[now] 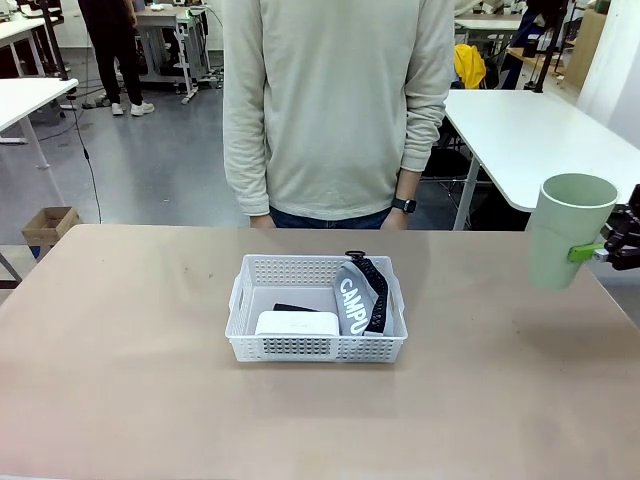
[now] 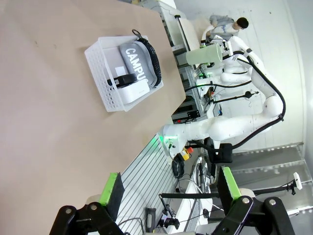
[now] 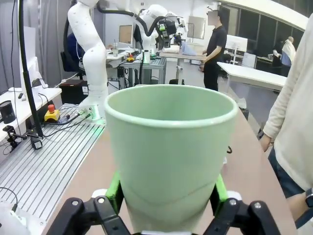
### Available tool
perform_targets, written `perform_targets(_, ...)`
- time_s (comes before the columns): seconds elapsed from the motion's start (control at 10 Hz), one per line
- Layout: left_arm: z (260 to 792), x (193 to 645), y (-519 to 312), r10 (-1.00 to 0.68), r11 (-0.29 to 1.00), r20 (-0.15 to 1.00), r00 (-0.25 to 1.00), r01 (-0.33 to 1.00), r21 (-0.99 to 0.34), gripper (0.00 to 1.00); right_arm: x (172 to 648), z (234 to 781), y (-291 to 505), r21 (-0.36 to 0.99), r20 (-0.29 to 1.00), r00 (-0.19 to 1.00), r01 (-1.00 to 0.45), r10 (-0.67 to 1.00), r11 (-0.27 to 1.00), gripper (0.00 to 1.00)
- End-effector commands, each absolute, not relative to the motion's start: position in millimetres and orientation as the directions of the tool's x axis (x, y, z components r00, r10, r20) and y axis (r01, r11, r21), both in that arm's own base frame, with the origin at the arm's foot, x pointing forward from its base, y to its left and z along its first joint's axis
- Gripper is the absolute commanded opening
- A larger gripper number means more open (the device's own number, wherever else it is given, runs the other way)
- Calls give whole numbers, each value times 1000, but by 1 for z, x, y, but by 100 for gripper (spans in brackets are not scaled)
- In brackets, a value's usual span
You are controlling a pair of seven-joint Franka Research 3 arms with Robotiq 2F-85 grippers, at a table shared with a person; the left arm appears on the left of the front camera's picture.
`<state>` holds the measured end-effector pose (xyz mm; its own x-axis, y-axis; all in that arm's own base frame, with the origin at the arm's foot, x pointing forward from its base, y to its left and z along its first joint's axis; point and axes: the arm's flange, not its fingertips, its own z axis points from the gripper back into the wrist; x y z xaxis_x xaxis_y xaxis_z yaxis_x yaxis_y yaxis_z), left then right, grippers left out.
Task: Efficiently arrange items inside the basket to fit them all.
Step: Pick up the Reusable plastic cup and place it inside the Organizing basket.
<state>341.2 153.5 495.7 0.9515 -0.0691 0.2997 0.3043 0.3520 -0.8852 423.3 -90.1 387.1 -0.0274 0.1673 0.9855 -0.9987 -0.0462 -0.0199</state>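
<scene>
Right pincer [image 3: 166,203]: clamped on the lower wall of the pale green cup [image 1: 568,230], which you hold upright and aloft at 3 o'clock of the basket [image 1: 247,300], well apart from it.
Left pincer [image 2: 171,193]: jaws wide and empty, parked well back from the work.
Basket: sits mid-table [image 1: 120,380]; the grey pouch [image 1: 357,295] leans along its 3 o'clock side, the white device [image 1: 296,323] lies at the 6 o'clock wall, the small black tool [image 1: 292,308] just behind it.
Free room: the corner toward 10 o'clock looks open, so aim there.
Doing it well: carry the cup across above the rim, lower it upright into that corner, and release only once its base rests flat.
Risk: clipping the pouch or lattice wall would likely tip the cup.
Person [image 1: 335,100]: stands at 12 o'clock, arms down, clear of your path.
</scene>
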Motion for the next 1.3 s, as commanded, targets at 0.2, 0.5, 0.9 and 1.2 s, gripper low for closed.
perform_targets(0.2, 496, 339, 155, -76, 346, 300, 951, 307, -887, 100, 421, 429, 1, -64, 891, -121, -988, 437, -144, 85)
perform_targets(0.5, 496, 339, 155, -76, 346, 300, 951, 307, -887, 100, 439, 462, 161, 58, 744, -167, -948, 647, -312, 85)
perform_targets(0.9, 496, 339, 155, -76, 346, 300, 951, 307, -887, 100, 466, 457, 307, 183, 417, -163, -949, 894, -258, 85)
perform_targets(1.2, 496, 339, 155, -76, 346, 300, 951, 307, -887, 100, 444, 454, 300, 146, 528, -189, -940, 828, -308, 85)
